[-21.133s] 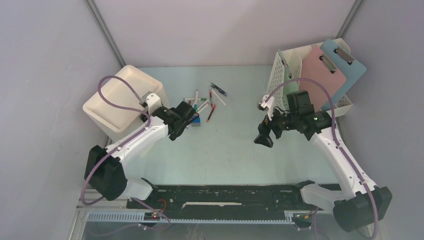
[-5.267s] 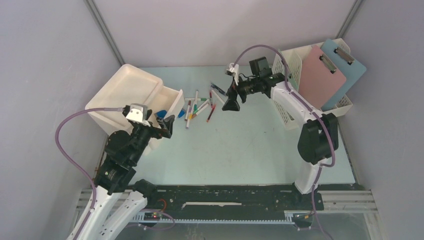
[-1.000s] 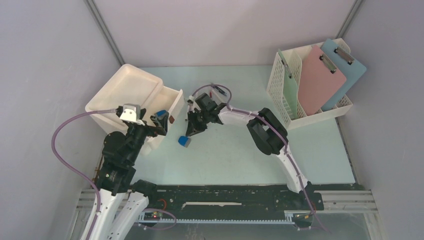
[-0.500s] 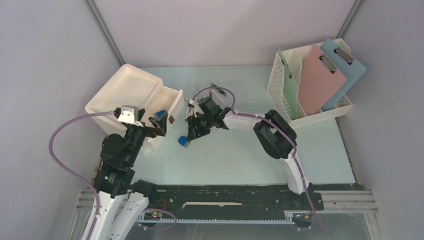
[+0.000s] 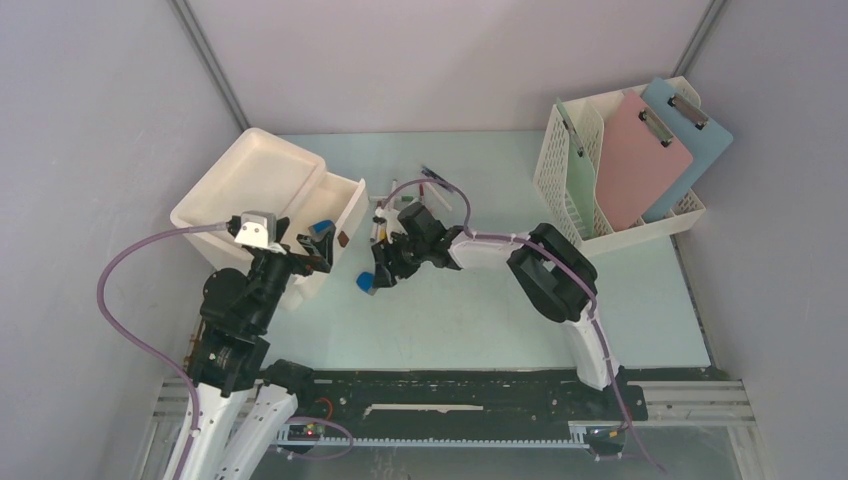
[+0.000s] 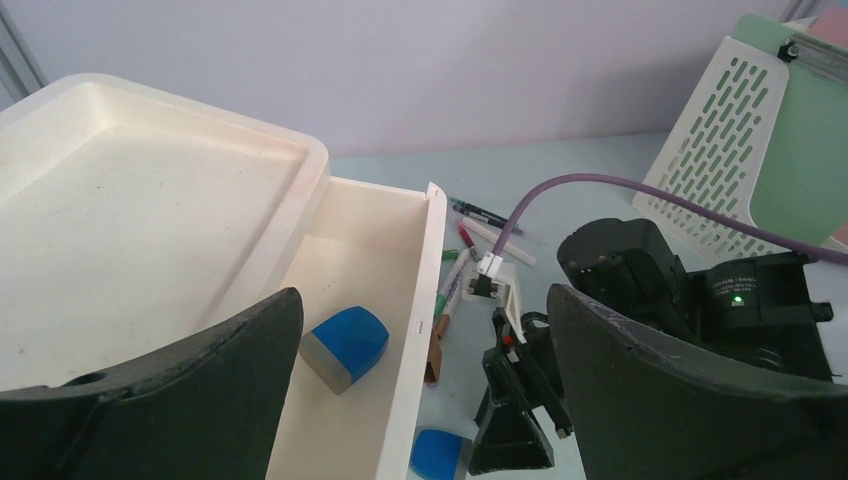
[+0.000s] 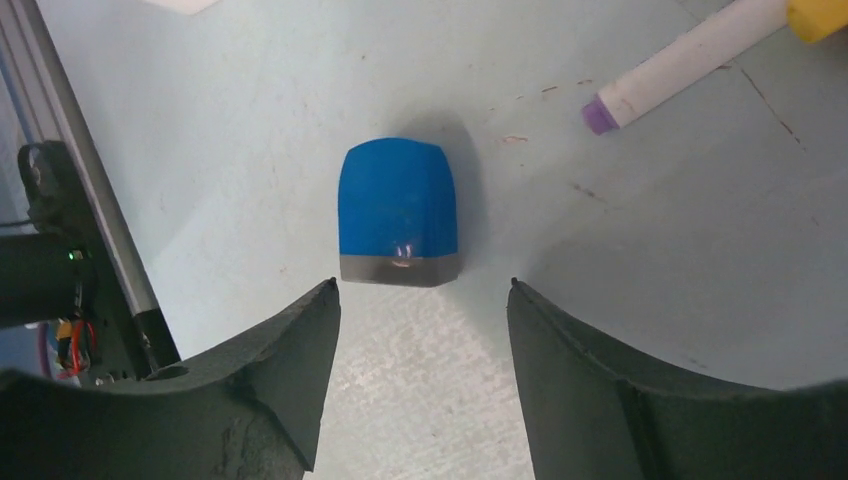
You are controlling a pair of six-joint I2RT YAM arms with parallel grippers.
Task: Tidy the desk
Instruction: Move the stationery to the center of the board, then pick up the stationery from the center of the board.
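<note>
We are holding the right pincer (image 7: 422, 300) parted, gripping nothing; a blue eraser (image 7: 397, 205) is lying loose on the desk (image 7: 650, 330) just past its tips. The left pincer (image 6: 422, 295) is gaping wide and empty, facing the open drawer (image 6: 340, 265), where a second eraser (image 6: 343, 345) is sitting. Beyond both pincers, markers (image 6: 455, 285) are lying scattered. We are judging most of the sorting undone.

The bin (image 5: 250, 180) stands left, the rack (image 5: 562, 165) right. An eraser (image 6: 344, 345) lies in its drawer (image 6: 415, 300), a second eraser (image 7: 397, 205) on the desk (image 5: 480, 310) before the pens (image 6: 455, 280).
</note>
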